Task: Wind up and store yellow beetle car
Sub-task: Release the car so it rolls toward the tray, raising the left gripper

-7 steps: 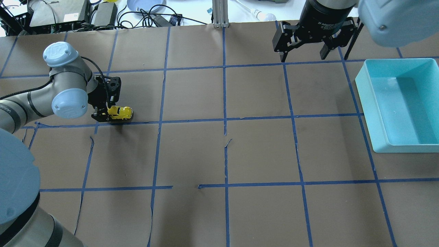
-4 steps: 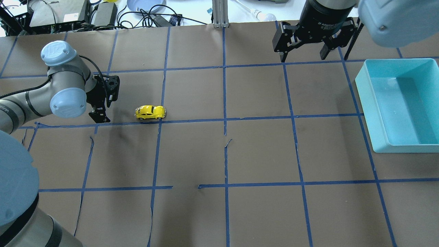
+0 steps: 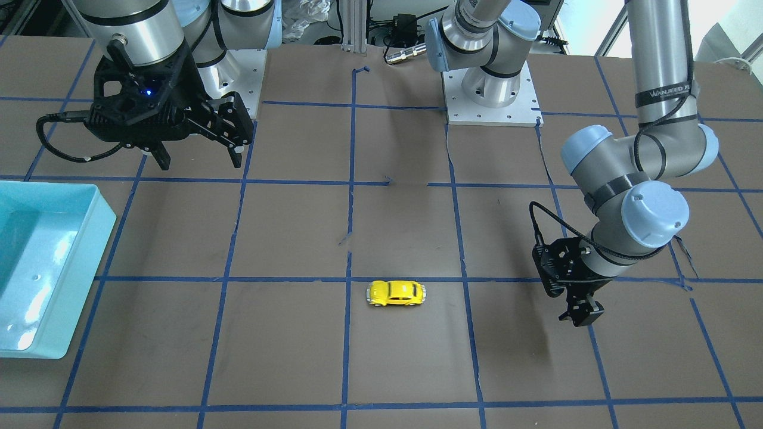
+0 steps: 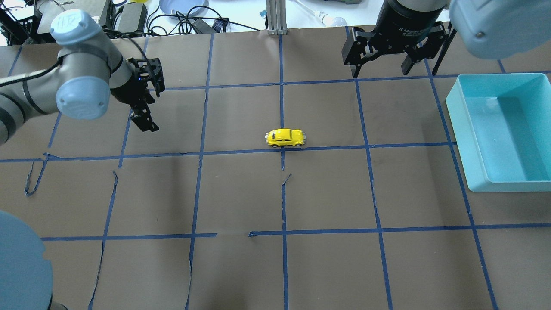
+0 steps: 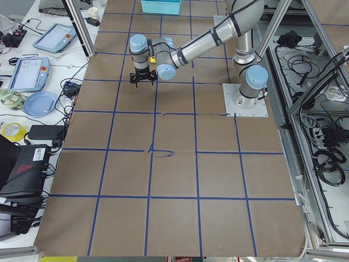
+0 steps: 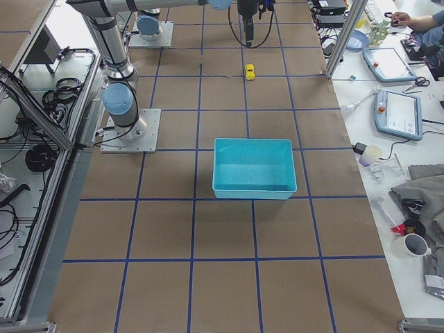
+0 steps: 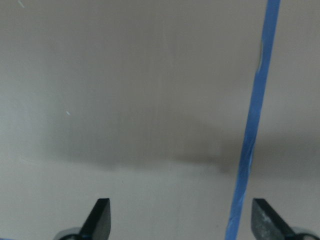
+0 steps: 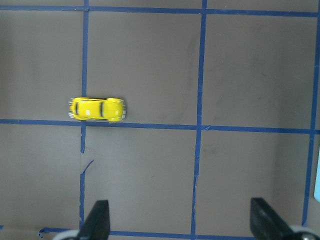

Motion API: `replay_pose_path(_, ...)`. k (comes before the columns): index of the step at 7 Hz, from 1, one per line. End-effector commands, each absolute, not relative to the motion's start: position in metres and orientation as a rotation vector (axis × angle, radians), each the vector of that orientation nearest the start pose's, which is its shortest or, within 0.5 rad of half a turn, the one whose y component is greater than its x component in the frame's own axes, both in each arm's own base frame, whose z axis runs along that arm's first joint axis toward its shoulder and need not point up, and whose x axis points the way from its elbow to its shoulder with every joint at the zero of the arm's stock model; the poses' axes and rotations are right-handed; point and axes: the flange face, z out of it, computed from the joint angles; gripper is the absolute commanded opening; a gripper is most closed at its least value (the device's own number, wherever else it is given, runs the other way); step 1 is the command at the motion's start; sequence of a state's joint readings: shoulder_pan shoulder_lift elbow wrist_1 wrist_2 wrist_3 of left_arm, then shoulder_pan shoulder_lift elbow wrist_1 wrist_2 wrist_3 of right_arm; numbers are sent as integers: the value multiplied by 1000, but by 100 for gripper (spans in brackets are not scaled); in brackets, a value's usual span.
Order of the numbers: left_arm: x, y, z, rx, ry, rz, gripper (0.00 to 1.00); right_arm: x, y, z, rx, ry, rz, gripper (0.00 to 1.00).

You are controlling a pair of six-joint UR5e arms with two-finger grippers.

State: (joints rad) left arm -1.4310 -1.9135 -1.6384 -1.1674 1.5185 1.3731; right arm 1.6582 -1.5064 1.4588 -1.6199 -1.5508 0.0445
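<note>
The yellow beetle car (image 4: 285, 137) stands free on the brown table near its middle, on a blue tape line; it also shows in the front view (image 3: 396, 293), the right side view (image 6: 250, 71) and the right wrist view (image 8: 97, 109). My left gripper (image 4: 146, 113) is open and empty, raised well to the left of the car; its wrist view (image 7: 182, 220) shows only bare table and tape. My right gripper (image 4: 381, 69) is open and empty, high at the far right, beyond the car.
A turquoise bin (image 4: 455, 113) sits empty on the table to the right of the car, also in the front view (image 3: 89, 238). Blue tape lines grid the brown table cover. Cables and devices lie beyond the far edge.
The left gripper let go of the car and moved up and away. The car rolled to the right, from the left gripper to the table's middle. The right arm has not moved.
</note>
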Motion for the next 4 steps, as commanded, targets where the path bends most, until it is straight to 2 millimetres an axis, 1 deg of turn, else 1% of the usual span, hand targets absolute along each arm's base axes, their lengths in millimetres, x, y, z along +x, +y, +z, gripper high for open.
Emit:
replay_pose_path(1, -157, -602, 422, 1487, 2824, -55, 100, 181, -514, 516, -68, 3111, -148, 100)
replay_pose_path(2, -182, -594, 457, 1271, 2898, -127, 100, 181, -514, 516, -68, 3111, -148, 100)
replay_pose_path(3, -191, -581, 485, 996, 3008, -179, 100, 181, -514, 515, -68, 3111, -146, 100)
replay_pose_path(4, -190, -568, 502, 796, 3077, -189, 100, 181, -513, 516, -68, 3111, -148, 100)
